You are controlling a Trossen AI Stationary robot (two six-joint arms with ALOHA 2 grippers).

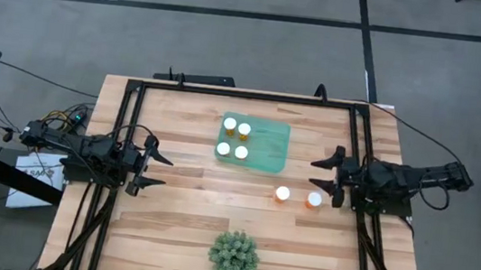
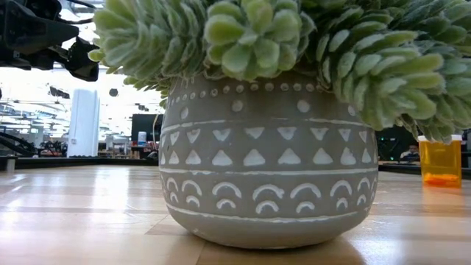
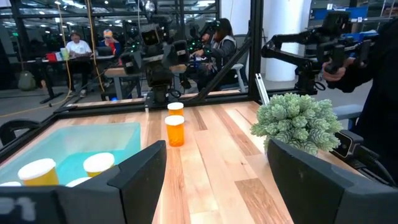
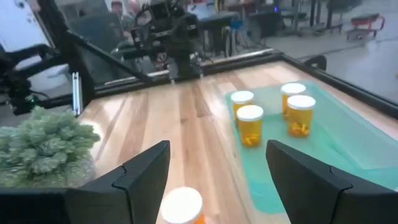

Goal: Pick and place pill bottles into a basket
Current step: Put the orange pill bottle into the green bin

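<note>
The teal-green basket [image 1: 266,147] lies at the table's middle far part and holds several amber pill bottles with white caps [image 1: 230,125], standing upright; they also show in the right wrist view [image 4: 250,121]. Two more bottles stand upright on the wood, one [image 1: 282,194] left of the other [image 1: 314,200]. My right gripper [image 1: 318,175] is open and empty just beside the right-hand bottle, whose cap shows under its fingers [image 4: 182,204]. My left gripper [image 1: 156,170] is open and empty at the table's left, facing the basket [image 3: 74,143] and the two loose bottles [image 3: 175,130].
A round spiky green plant in a patterned grey pot [image 1: 234,255] stands at the near edge, and fills the low view [image 2: 268,169]. A black frame [image 1: 245,93] runs round the table. People sit and stand beyond the table [image 3: 78,43].
</note>
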